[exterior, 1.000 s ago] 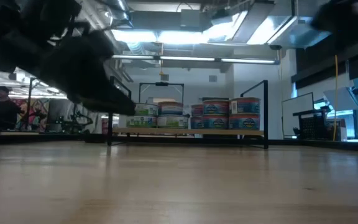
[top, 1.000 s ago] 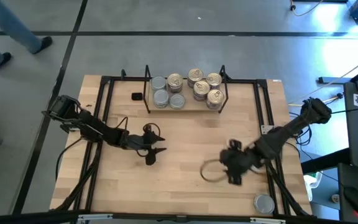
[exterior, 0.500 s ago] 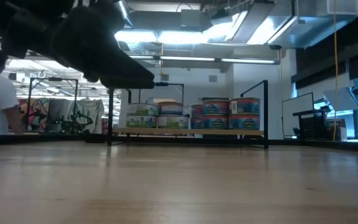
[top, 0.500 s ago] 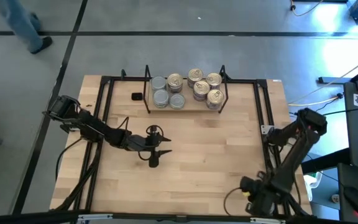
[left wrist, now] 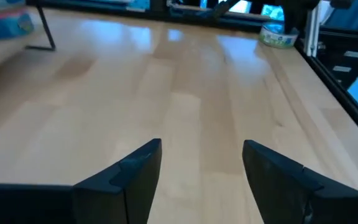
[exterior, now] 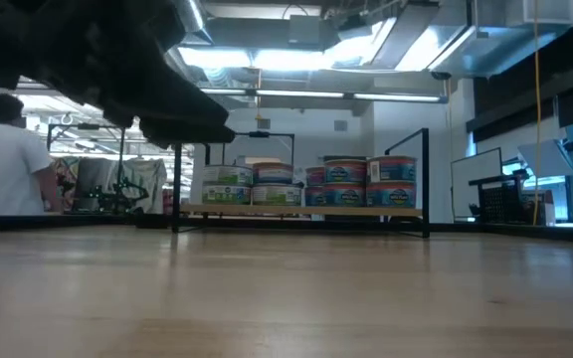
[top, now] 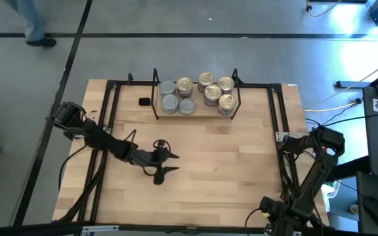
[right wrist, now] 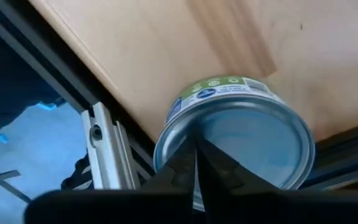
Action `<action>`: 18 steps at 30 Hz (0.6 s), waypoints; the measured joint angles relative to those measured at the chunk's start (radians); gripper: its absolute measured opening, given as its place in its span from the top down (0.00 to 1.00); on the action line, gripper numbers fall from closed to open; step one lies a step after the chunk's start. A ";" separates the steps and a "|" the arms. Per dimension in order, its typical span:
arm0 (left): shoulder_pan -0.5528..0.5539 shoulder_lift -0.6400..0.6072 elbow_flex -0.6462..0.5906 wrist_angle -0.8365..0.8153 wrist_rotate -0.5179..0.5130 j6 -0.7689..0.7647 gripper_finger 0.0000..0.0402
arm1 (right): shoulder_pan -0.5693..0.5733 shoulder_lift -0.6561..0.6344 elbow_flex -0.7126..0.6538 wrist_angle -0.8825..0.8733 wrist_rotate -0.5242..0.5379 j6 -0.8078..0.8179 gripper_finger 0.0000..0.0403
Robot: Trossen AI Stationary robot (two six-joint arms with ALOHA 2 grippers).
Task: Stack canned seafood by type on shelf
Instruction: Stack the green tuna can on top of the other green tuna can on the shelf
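The shelf stands at the table's far middle, with canned seafood on its wood base. Silver-lidded tins sit at its left, gold-lidded tins at its right. The low view shows them stacked in two layers. One more silver-lidded tin with a green label rests on the table's near right corner. My right gripper hangs shut over it, pointing down, and hides it in the high view. My left gripper is open and holds nothing, left of the table's middle. My right gripper's shut fingertips stand over the tin's silver lid, close to the rim, coming from above. I cannot tell whether they touch it. The tin sits flat on the table beside the corner rail.
Black rails edge the table, and one runs right beside the corner tin. A small black object lies left of the shelf. A person stands in the room beyond. Bare wood lies between the arms.
My right gripper has swung from the table's middle right to the near right corner, sinking and turning until it points down over the lone tin. My left gripper has drifted a little toward the near edge. The tins have stayed put.
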 joint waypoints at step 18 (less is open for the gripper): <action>-0.051 0.231 0.046 0.023 0.000 -0.180 0.44 | -0.339 0.057 -0.002 0.019 0.555 -0.495 0.97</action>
